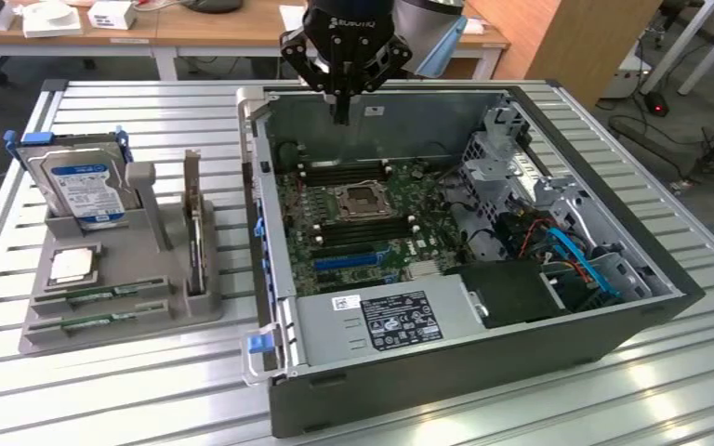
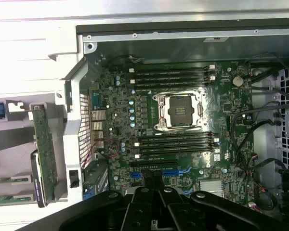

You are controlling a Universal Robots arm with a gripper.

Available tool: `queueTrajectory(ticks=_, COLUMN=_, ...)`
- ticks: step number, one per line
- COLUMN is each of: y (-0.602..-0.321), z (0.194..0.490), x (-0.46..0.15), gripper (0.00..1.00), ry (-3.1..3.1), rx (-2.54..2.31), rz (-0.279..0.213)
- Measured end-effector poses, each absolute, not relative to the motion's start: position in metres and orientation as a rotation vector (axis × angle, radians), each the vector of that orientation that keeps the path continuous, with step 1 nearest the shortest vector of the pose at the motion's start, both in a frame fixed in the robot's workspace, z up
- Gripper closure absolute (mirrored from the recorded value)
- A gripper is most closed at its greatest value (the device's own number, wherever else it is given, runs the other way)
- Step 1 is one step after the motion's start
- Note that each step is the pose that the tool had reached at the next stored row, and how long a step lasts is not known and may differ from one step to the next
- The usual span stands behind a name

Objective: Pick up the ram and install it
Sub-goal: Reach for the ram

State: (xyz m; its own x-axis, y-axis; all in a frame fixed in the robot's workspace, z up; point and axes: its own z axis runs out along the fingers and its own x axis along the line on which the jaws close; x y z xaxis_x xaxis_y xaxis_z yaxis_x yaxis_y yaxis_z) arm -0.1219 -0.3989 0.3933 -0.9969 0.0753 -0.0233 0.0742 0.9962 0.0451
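UR arm's tool [image 1: 341,119] aims straight down, fingers [image 1: 337,100] pressed together, tips touching, w/ wrist directly above.

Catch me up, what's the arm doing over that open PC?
The arm's gripper, shut and holding nothing, hovers above the far edge of the open computer case, over the motherboard. The ram sticks lie in the gray holder on the exterior view's left, beside the case, not yet picked up. The memory slots by the CPU socket look empty.

Slatted metal table [image 1: 122,400], grey parts holder [image 1: 198,307], open computer case [image 1: 456,381]
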Motion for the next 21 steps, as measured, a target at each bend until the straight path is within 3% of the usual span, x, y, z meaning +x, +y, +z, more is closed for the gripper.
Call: queueTrajectory(ticks=21, y=-0.399, z=0.393, x=-0.156, gripper=0.91, ry=3.114, rx=0.116, rz=0.069)
